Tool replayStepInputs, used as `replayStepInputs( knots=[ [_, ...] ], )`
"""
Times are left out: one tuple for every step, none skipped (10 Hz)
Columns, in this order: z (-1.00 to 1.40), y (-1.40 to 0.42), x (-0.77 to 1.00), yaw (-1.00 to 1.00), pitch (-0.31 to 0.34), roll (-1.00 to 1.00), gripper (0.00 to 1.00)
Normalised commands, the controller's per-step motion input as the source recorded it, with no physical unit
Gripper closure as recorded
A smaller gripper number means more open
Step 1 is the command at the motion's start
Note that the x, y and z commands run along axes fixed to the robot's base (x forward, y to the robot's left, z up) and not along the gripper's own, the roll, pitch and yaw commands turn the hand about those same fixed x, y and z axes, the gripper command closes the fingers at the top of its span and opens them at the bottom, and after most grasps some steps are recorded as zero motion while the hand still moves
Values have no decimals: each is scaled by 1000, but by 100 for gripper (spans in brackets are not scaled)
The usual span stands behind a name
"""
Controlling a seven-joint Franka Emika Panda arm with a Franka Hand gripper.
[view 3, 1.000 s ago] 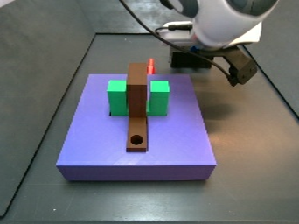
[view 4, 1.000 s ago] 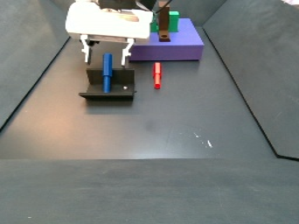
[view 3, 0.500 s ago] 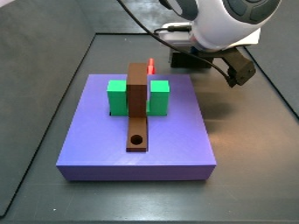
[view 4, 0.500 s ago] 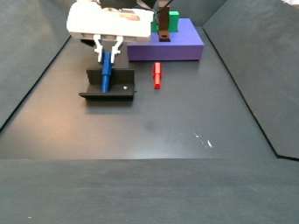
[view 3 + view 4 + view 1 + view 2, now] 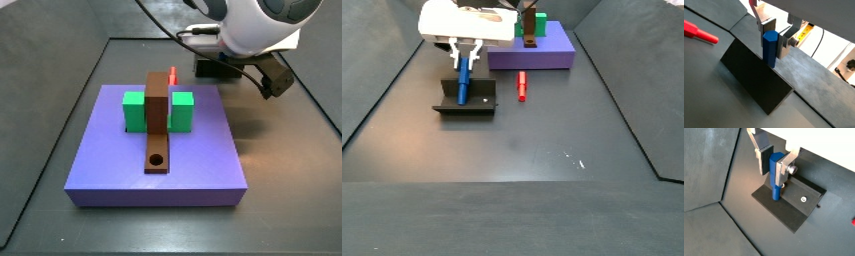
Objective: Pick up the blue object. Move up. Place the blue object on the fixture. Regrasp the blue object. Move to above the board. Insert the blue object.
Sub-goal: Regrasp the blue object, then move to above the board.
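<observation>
Wrist views examined first. Found the gripper [image 5: 776, 39] directly above the fixture [image 5: 754, 80], jaws clamped on the blue object [image 5: 770, 48], silver fingers [image 5: 785, 167] pressed against both of its sides. Noted the blue object upright, lower end seated on the fixture's dark top, confirmed in a wrist view [image 5: 776, 175] where the fixture [image 5: 799, 203] showed as an L-shaped bracket with a screw head on its base plate. Recorded a red stick [image 5: 699, 31] lying on the floor, apart from the fixture.

Checked next in a side view: gripper [image 5: 465, 52] over the fixture [image 5: 466, 101], blue object [image 5: 462, 80] standing between the fingers, red stick [image 5: 523, 87] lying just beside the fixture on the side toward the board [image 5: 540, 54]. Noted the board well apart from the fixture, with green blocks [image 5: 537, 24] on it.

Observed the board [image 5: 159, 150] closest to the lens in a side view, carrying green blocks [image 5: 135, 111] either side of a long brown strip [image 5: 159, 122] with a round hole [image 5: 158, 160]. Fixture partly visible there below the arm; gripper itself not distinguishable.
</observation>
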Motion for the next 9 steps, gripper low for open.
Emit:
replayStepInputs(
  knots=[
    [0, 0, 0, 0, 0, 0, 100],
    [0, 0, 0, 0, 0, 0, 100],
    [0, 0, 0, 0, 0, 0, 100],
    [0, 0, 0, 0, 0, 0, 100],
    [0, 0, 0, 0, 0, 0, 100],
    [0, 0, 0, 0, 0, 0, 100],
    [0, 0, 0, 0, 0, 0, 100],
    [0, 0, 0, 0, 0, 0, 100],
    [1400, 0, 0, 0, 0, 0, 100]
  ],
)
